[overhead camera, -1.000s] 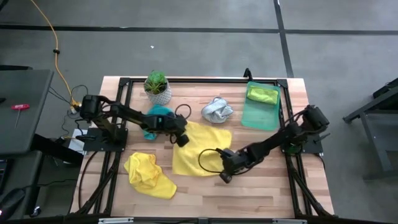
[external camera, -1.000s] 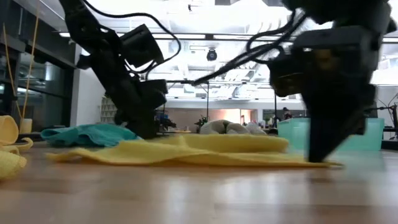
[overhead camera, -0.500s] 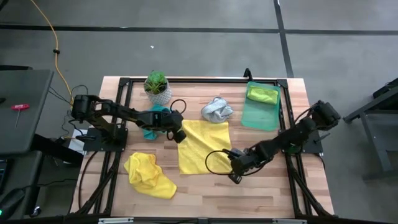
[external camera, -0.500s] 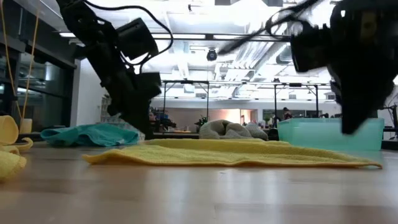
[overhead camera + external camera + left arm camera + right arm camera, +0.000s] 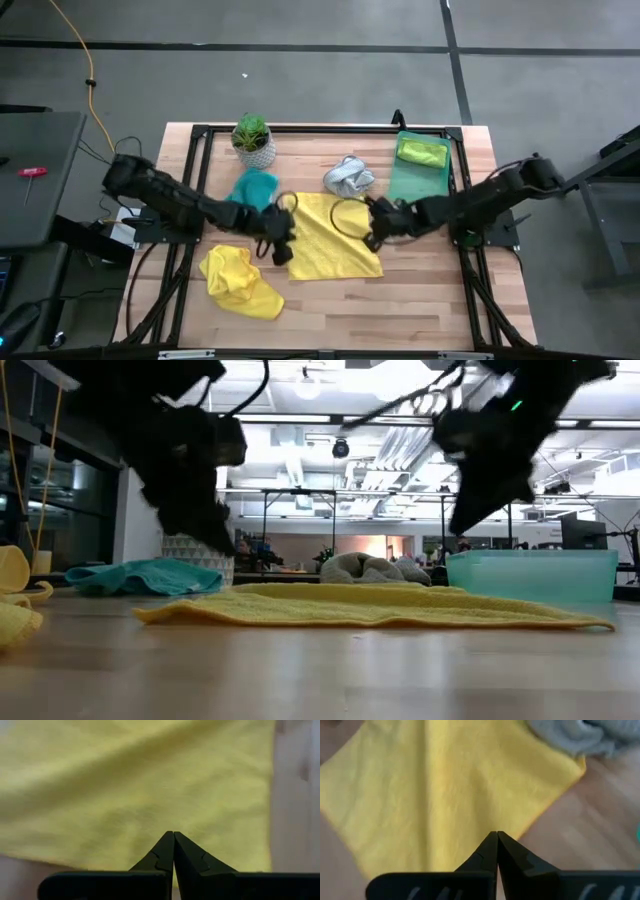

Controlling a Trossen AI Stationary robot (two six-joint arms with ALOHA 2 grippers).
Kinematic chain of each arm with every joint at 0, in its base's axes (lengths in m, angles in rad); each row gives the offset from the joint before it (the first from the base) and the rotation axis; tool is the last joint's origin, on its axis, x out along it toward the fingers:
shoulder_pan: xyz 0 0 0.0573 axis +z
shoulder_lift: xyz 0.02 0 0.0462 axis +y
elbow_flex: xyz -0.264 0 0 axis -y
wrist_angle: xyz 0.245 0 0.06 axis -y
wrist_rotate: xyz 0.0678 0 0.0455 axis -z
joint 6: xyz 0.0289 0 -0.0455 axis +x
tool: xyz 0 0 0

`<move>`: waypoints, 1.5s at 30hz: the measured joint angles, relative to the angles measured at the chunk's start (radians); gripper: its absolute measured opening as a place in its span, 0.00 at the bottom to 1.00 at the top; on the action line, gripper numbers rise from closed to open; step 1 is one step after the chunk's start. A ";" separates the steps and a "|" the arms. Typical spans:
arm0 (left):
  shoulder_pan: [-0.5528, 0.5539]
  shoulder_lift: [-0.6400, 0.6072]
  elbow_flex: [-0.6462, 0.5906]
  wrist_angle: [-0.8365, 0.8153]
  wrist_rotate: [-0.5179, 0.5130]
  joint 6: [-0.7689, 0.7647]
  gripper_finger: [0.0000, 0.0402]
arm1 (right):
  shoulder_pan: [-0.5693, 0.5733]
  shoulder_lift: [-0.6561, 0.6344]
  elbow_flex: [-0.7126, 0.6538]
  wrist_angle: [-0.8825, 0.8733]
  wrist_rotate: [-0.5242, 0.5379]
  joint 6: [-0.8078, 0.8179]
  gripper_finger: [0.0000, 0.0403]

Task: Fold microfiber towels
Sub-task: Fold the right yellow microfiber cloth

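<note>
at the near left of the pale wooden slat table (image 5: 420, 300) lies a crumpled yellow microfiber towel (image 5: 238, 281), bunched into a heap. just beyond it, at the table's middle, a second yellow microfiber towel (image 5: 328, 235) lies spread flat. the left gripper (image 5: 281, 252) hangs over this flat towel's near left corner with its dark fingers (image 5: 165, 857) clenched together on nothing, tips above the cloth. the right gripper (image 5: 372, 235) hangs at the flat towel's right edge, likewise pinched closed and empty; its wrist view looks down on the yellow cloth past its closed fingers (image 5: 490, 851).

farther back, a teal microfiber towel (image 5: 254, 186) lies rumpled just left of the flat towel's far corner, and a grey-white microfiber towel (image 5: 348, 176) sits crumpled just beyond its far edge. at the far right a translucent green plastic tray (image 5: 415, 185) holds a lime green microfiber towel (image 5: 421, 152) at its far end. at the far left stands a small green plant in a white pot (image 5: 253, 138).
</note>
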 joint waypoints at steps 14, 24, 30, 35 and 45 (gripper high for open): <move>-0.197 0.259 0.008 0.230 -0.013 -0.366 0.00 | -0.342 0.157 -0.083 0.345 -0.164 -0.206 0.00; -0.219 0.252 0.007 0.206 -0.018 -0.325 0.00 | -0.338 0.246 -0.078 0.334 -0.151 -0.140 0.00; -0.220 0.235 0.006 0.181 0.031 -0.299 0.00 | -0.329 0.227 -0.081 0.303 -0.125 -0.102 0.00; -0.217 0.174 0.000 0.105 0.038 -0.236 0.00 | -0.329 0.188 -0.083 0.255 -0.090 -0.101 0.00; -0.203 0.029 -0.001 -0.135 -0.069 -0.180 0.00 | -0.333 0.051 -0.082 0.213 -0.030 -0.114 0.00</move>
